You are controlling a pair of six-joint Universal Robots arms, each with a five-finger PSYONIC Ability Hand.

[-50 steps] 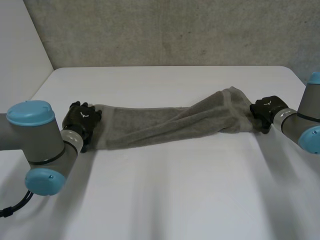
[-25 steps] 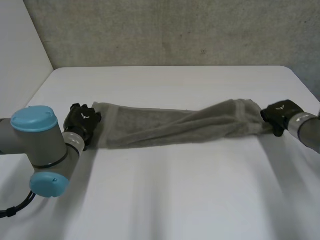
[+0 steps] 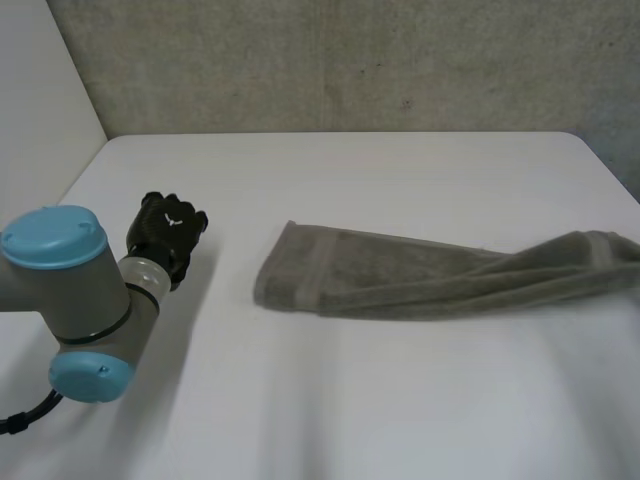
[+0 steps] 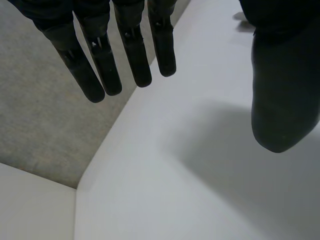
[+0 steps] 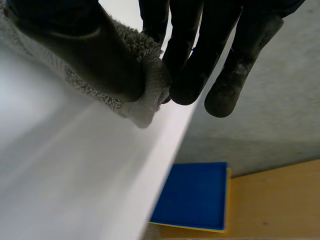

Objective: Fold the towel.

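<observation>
Towel (image 3: 400,285) lies bunched across the white surface (image 3: 350,400), right end pinched by the right robot hand (image 5: 190,75); left robot hand (image 3: 165,232) empty, fingers straight. Advise taking the free end before folding.

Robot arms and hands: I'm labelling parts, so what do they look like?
Left arm: thick grey cylinders with round light-blue caps. Left hand: black, slim rounded fingers, a small white marking on its back. Right hand: black too, with rounded fingertips.
</observation>
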